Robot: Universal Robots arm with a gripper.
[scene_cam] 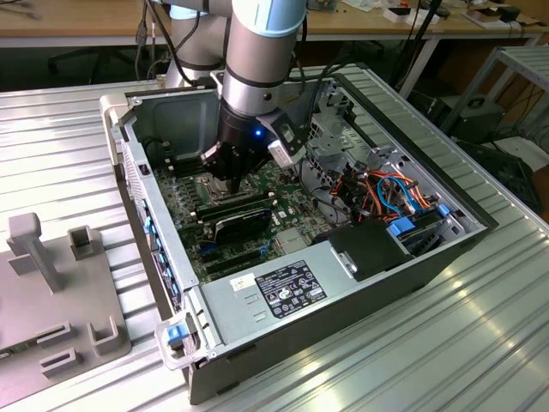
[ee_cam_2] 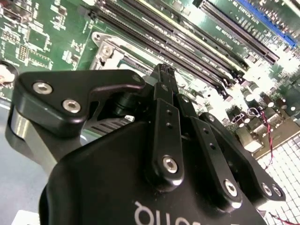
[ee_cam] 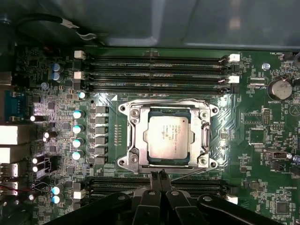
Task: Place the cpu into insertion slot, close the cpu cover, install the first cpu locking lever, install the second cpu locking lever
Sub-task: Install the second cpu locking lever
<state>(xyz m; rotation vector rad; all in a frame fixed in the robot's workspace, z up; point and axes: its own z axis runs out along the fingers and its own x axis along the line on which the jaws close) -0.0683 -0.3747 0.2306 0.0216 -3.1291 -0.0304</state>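
The cpu (ee_cam: 166, 136), a silver-grey square chip, lies flat in the insertion slot (ee_cam: 125, 161) on the green motherboard. The cpu cover (ee_cam: 168, 107), a metal frame plate, lies down around the chip. A thin metal lever (ee_cam: 190, 173) runs slantwise along the socket's edge. My gripper (ee_cam: 157, 174) has its black fingers pressed together, tips at that lever's end; whether they pinch it I cannot tell. In the second wrist view the gripper (ee_cam_2: 164, 70) points at the socket's corner (ee_cam_2: 105, 51). In the exterior view the gripper (scene_cam: 233, 182) reaches down into the open computer case.
Long black memory slots (ee_cam: 154, 70) flank the socket on two sides. The case walls (scene_cam: 154, 232), a power supply (scene_cam: 283, 292) and a bundle of orange and blue cables (scene_cam: 386, 193) crowd the arm. A grey fixture (scene_cam: 51, 283) sits at the exterior view's left.
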